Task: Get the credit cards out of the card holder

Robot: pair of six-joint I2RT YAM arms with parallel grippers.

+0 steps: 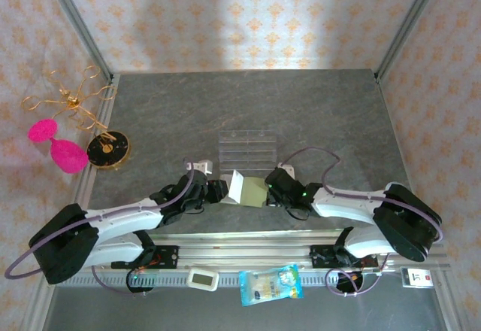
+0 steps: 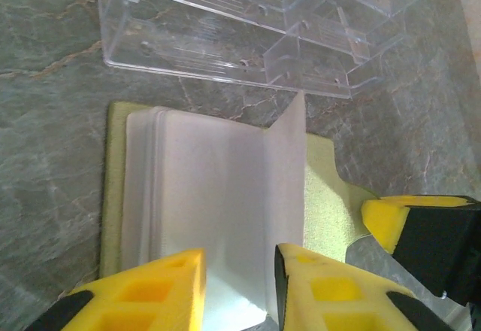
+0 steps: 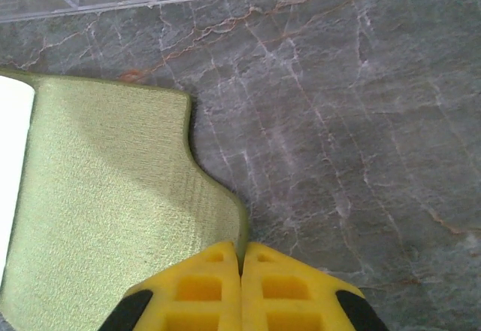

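The small, flat olive-yellow folding card holder (image 2: 327,195) lies spread open on the grey stone-patterned table (image 1: 338,113), just on the near side of the clear plastic compartment tray (image 2: 225,22), close to it but apart. Its pale inner pockets face up, and one pale leaf stands upright along the fold.

The right gripper (image 3: 242,267) has its yellow fingers pressed together on the right-hand edge of the olive flap, pinning that half down. The left gripper (image 2: 239,293) has its fingers a little apart with the pale pocket leaf between them. I cannot tell whether they pinch it.

By my reading, the task is barely begun. The holder is opened and steadied, but no teal credit card is out yet, so every card is left to draw.
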